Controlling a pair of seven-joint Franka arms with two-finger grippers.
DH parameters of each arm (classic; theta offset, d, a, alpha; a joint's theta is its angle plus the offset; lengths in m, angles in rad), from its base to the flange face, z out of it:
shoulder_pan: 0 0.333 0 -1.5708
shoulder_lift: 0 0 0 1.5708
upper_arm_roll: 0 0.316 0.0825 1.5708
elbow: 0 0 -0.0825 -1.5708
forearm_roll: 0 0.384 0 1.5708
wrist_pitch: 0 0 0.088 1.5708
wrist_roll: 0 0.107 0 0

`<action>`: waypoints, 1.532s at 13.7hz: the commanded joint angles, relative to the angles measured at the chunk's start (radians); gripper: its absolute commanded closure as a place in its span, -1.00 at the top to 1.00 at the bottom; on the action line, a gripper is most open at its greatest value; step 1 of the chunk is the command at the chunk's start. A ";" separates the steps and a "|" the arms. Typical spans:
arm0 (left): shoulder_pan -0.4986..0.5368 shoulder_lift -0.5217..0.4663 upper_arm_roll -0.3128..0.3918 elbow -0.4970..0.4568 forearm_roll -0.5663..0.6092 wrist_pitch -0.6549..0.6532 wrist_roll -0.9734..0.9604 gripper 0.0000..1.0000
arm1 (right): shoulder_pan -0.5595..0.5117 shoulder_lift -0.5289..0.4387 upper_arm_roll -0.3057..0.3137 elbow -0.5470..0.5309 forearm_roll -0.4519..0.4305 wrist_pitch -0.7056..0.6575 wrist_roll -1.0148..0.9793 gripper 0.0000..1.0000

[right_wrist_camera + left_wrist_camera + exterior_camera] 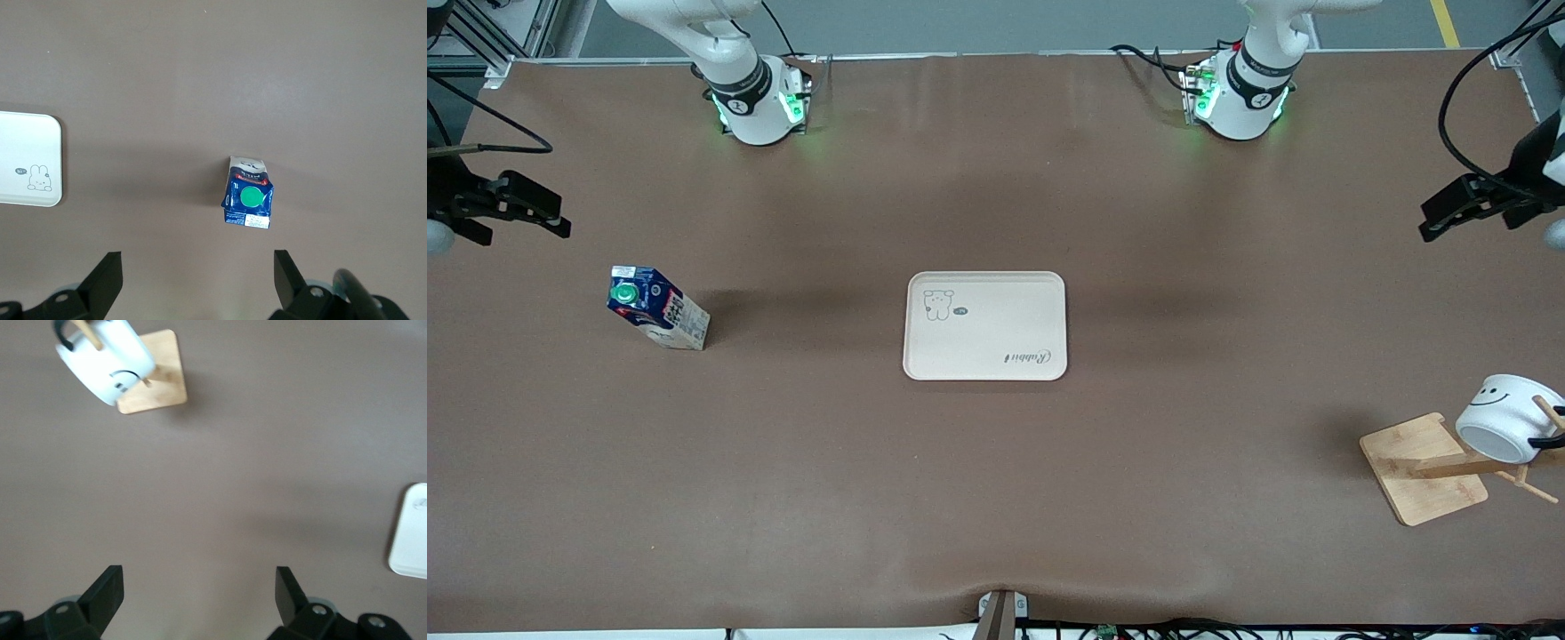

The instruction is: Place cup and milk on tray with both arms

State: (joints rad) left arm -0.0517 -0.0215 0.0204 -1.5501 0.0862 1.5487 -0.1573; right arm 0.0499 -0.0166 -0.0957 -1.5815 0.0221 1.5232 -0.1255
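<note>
The cream tray lies flat at the middle of the table. The milk, a dark-blue carton with a green cap, stands beside it toward the right arm's end. The cup, white with a smiley face, hangs tilted on a wooden rack toward the left arm's end, nearer the front camera than the tray. My right gripper is open and empty over the table's edge at its own end. My left gripper is open and empty over the table's edge at its own end. The left wrist view shows the cup, and the right wrist view shows the milk.
The wooden rack base with slanted pegs stands near the table's edge under the cup. It also shows in the left wrist view. A tray corner shows in each wrist view. The brown tabletop surrounds the tray.
</note>
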 commanded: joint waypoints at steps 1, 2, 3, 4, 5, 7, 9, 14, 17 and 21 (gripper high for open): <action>0.006 0.014 0.003 0.042 0.059 -0.009 0.031 1.00 | -0.010 0.033 0.001 0.021 0.004 0.000 0.006 1.00; 0.032 0.015 0.003 0.044 0.055 -0.003 0.036 1.00 | -0.012 0.073 0.001 0.028 0.001 0.002 0.003 1.00; 0.074 0.017 0.001 0.047 0.043 0.004 0.036 1.00 | -0.012 0.087 0.001 0.040 -0.011 0.014 0.000 1.00; 0.111 0.020 0.001 0.047 0.029 0.008 0.038 1.00 | -0.013 0.093 -0.001 0.046 -0.001 0.040 0.000 1.00; 0.139 0.023 0.001 0.047 0.018 0.019 0.038 1.00 | -0.010 0.098 -0.001 0.044 -0.001 0.043 0.000 1.00; 0.164 0.038 0.001 0.048 0.021 0.049 0.038 1.00 | 0.005 0.119 0.001 0.044 -0.014 0.049 0.001 1.00; 0.202 0.063 0.000 0.048 0.014 0.092 0.036 1.00 | 0.001 0.202 0.001 0.049 -0.016 0.051 0.001 1.00; 0.266 0.091 0.000 -0.013 -0.059 0.304 -0.020 1.00 | -0.044 0.297 -0.003 0.046 -0.011 0.068 0.000 1.00; 0.286 0.083 0.000 -0.097 -0.103 0.465 -0.057 1.00 | -0.067 0.316 -0.004 -0.005 -0.014 0.072 -0.019 1.00; 0.286 0.084 -0.002 -0.175 -0.143 0.563 -0.244 1.00 | -0.093 0.325 -0.004 -0.034 -0.045 0.080 -0.023 1.00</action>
State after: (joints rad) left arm 0.2319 0.0838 0.0224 -1.6701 -0.0317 2.0601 -0.3270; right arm -0.0254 0.3193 -0.1106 -1.5910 0.0012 1.6014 -0.1366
